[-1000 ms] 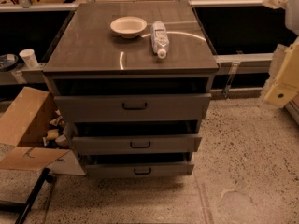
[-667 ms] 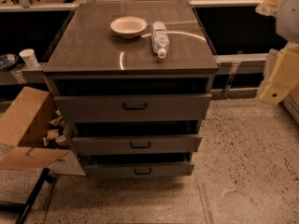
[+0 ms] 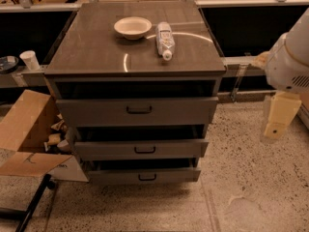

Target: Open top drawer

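The top drawer (image 3: 137,112) is the tallest, widest dark grey front of the cabinet, with a small black bar handle (image 3: 139,109) at its centre. A dark gap shows above its front. My gripper (image 3: 277,117) is a cream piece hanging from the white arm (image 3: 292,62) at the right edge. It sits well to the right of the cabinet, at about the height of the top drawer, and touches nothing.
Two shallower drawers (image 3: 143,149) (image 3: 145,176) sit below. On the cabinet top (image 3: 96,52) stand a white bowl (image 3: 132,27) and a lying bottle (image 3: 164,39). An open cardboard box (image 3: 26,132) is on the left floor, and a white cup (image 3: 30,60) stands on the left shelf. Speckled floor is at the right.
The arm with the gripper has come down and a little to the left, toward the cabinet's right side. The drawers, bowl and bottle have not moved.
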You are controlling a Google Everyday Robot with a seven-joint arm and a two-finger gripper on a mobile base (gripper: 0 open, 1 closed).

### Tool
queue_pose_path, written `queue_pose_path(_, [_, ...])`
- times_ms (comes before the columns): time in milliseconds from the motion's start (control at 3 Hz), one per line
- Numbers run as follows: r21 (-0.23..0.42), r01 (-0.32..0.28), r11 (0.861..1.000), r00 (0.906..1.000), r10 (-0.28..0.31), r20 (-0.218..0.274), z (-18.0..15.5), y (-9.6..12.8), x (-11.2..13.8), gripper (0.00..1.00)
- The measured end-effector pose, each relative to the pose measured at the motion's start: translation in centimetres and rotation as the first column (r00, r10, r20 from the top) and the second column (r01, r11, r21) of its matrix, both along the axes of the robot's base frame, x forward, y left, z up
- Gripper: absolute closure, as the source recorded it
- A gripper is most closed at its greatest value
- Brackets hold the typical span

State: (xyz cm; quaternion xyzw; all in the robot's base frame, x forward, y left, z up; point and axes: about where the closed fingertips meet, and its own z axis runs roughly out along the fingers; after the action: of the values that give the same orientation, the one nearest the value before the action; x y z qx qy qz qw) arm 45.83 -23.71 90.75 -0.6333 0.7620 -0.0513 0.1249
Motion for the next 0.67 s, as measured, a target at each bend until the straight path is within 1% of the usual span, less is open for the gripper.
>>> queue_pose_path(333, [-0.024,-0.029,0.999,0.99,0.026,-0.139,-6.07,0.13,-1.74,0.0])
queue_pose_path(667, [-0.024,-0.03,0.999,0.99,0.026,-0.139,-6.09,0.13,-1.72,0.0])
